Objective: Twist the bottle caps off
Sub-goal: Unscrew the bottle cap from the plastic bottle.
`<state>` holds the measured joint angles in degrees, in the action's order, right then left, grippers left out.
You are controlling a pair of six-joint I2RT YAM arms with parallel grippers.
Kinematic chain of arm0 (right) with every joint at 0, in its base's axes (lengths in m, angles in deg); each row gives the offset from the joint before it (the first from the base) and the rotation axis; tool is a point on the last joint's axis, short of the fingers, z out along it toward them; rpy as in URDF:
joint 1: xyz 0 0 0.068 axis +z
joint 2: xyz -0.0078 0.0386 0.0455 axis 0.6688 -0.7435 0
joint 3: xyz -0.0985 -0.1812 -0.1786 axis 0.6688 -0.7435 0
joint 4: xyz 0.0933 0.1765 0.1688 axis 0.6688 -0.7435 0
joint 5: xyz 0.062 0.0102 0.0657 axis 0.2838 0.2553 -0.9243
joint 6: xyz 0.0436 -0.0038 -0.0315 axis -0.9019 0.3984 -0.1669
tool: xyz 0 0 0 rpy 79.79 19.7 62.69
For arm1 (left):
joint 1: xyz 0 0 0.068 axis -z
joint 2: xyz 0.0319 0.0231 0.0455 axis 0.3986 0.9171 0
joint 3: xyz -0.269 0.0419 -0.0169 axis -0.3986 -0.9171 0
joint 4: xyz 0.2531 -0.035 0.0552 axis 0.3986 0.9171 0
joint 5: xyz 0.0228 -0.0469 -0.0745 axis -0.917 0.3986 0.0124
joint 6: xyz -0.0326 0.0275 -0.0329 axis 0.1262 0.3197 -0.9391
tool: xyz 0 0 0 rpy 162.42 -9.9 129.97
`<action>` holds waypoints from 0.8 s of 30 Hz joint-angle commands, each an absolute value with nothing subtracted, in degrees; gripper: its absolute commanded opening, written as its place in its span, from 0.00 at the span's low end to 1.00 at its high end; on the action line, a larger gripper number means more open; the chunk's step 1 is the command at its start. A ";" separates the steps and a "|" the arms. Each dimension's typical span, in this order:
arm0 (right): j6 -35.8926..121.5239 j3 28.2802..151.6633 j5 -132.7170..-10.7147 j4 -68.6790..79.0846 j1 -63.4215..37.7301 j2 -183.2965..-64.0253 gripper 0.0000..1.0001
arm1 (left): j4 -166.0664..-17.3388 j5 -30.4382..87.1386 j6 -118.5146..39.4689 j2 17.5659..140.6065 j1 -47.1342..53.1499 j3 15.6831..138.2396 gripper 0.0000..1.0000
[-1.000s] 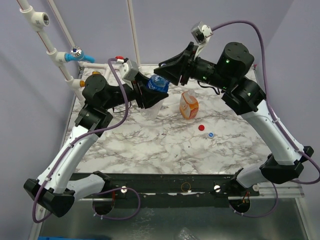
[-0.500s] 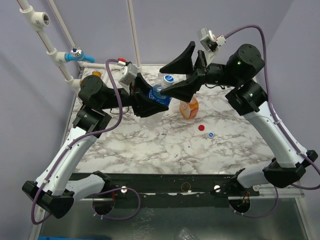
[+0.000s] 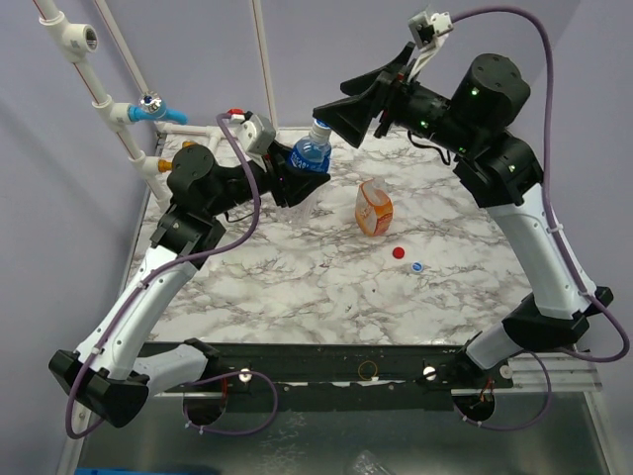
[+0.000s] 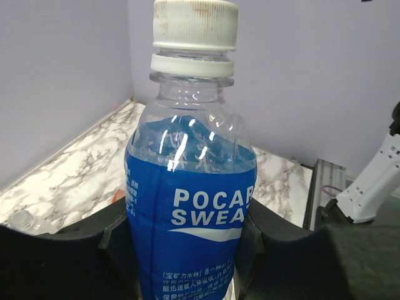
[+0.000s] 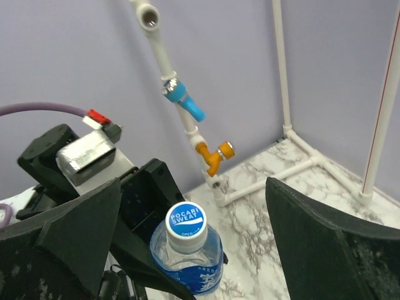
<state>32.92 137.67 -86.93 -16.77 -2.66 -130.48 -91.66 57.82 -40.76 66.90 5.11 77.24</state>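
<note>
Bottle (image 4: 194,206) capped, clasped by left gripper (image 3: 295,184); right gripper (image 5: 195,209) splayed wide, just above

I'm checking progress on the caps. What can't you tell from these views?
- Whether the cap on the blue-labelled bottle is loosened: its skirt hides the threads in all views.
- That bottle's base: left wrist view, below the bottom edge.
- Whether the orange bottle is capped: top view, too small.
- A clear object: left wrist view, mostly behind the left gripper's fingers.
</note>
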 commanded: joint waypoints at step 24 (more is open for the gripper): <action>29.09 135.33 -87.84 -19.48 -2.44 -135.07 0.26 | -90.75 52.17 -38.86 67.85 4.92 78.22 0.00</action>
